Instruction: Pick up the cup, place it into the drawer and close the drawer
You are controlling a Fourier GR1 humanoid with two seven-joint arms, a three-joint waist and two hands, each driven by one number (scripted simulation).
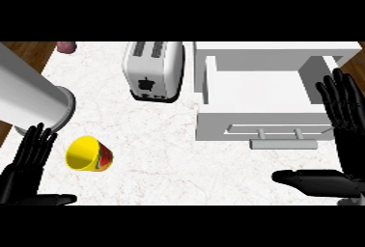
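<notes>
1. You see the cup [87, 154] standing upright on the desk [178, 166], with its yellow inside showing.
2. Your left hand [25, 169] is just left of the cup and not touching it, fingers straight.
3. The toaster [153, 70] stands at the far middle of the desk.
4. The drawer [242, 119] stands open at the right, with its handle [284, 143] facing you.
5. Your right hand [349, 140] is at the drawer's right side, fingers straight and thumb stretched left.

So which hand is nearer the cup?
Left. The left hand sits just left of the cup; the right hand is far to its right, beside the open drawer.
</notes>
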